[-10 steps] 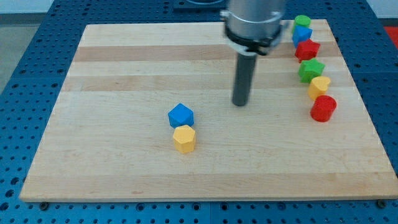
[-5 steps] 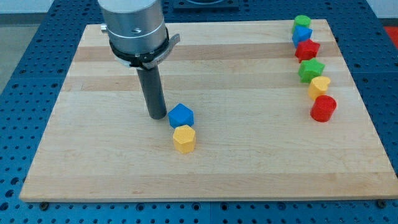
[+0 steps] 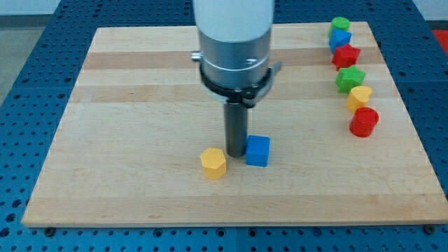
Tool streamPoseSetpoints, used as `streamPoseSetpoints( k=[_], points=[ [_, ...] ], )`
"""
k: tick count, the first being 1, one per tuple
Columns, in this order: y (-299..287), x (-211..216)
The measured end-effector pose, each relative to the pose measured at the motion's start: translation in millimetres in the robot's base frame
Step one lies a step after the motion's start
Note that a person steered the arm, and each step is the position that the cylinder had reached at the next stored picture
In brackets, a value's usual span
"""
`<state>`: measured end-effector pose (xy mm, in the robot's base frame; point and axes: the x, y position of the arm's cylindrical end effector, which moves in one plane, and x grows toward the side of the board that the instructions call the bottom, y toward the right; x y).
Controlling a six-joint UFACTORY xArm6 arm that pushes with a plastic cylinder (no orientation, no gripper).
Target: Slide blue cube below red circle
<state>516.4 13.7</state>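
The blue cube (image 3: 257,150) lies near the middle of the wooden board, toward the view's bottom. My tip (image 3: 235,154) stands right at its left side, touching or almost touching it. The red circle (image 3: 364,122) lies far to the view's right, at the bottom end of a column of blocks near the board's right edge. The blue cube is well to the left of it and slightly lower in the view.
A yellow hexagon (image 3: 213,163) lies just left of my tip. Above the red circle, going up, lie a yellow block (image 3: 360,97), a green star (image 3: 350,78), a red star (image 3: 345,56), a second blue block (image 3: 339,39) and a green circle (image 3: 340,25).
My tip swept from near the board's middle to the left of the blue cube, then pushed it right. The cube moved right and down. The yellow hexagon shifted slightly.
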Motion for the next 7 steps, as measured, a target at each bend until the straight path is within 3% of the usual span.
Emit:
streamPoseSetpoints(
  k=[3,7],
  points=[
    [59,43],
    [118,15]
  ],
)
